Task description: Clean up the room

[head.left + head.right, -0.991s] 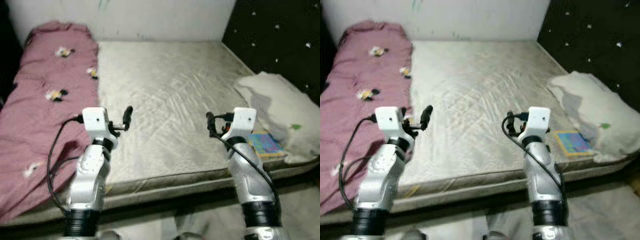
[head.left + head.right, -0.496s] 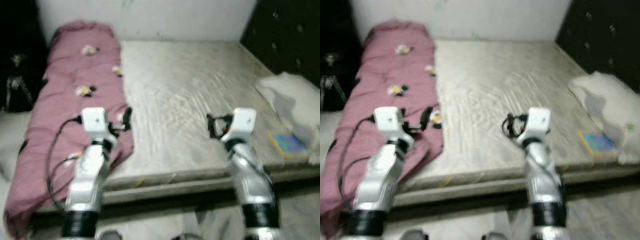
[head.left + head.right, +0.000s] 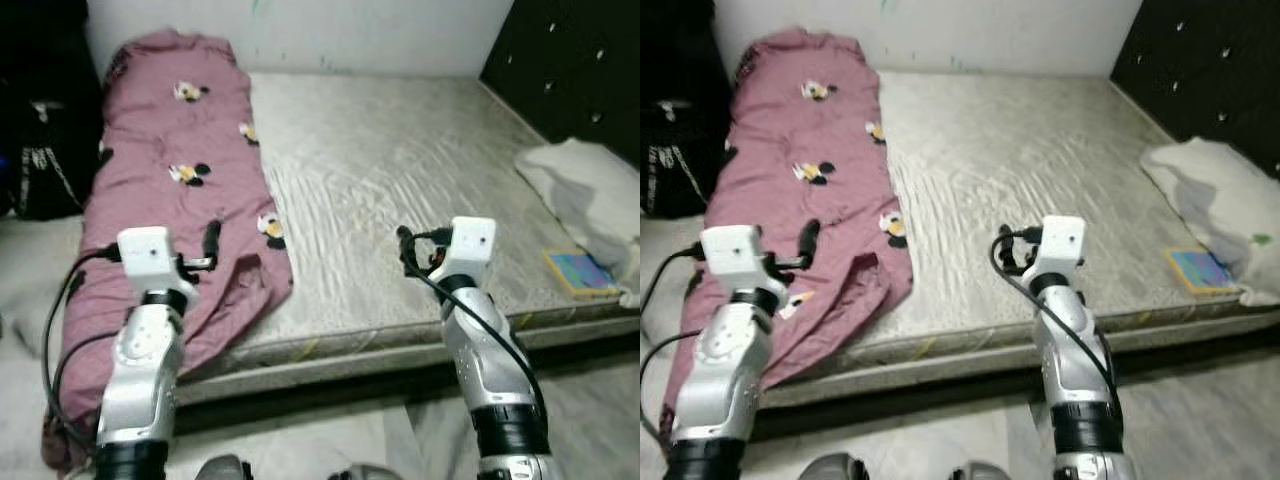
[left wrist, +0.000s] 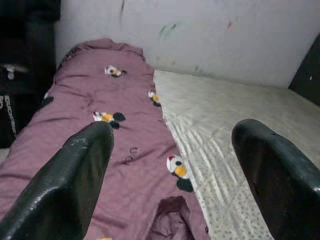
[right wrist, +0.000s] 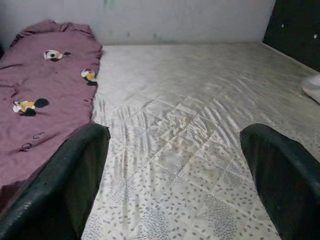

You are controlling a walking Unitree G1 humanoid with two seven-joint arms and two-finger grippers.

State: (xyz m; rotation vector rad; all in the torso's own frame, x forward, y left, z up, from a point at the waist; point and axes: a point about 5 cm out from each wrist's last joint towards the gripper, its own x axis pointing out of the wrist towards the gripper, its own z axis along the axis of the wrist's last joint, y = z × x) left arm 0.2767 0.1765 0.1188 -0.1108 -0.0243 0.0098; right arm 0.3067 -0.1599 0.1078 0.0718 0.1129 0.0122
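Both grippers hang in the air with fingers spread wide and nothing between them: the left gripper (image 4: 170, 175) is raised over the mauve blanket (image 3: 170, 190), the right gripper (image 5: 175, 175) over the bare mattress (image 3: 400, 170) near its front edge. The blanket is soft, rumpled cloth printed with small cartoon figures, lying along the mattress's left side. The mattress is pale, quilted and wrinkled. A lumpy white pillow (image 3: 590, 195) and a flat colourful book (image 3: 580, 272) rest at its right edge.

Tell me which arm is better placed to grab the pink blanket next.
Probably the left: the left gripper, open, hangs right over the pink blanket, while the right gripper is over bare mattress.
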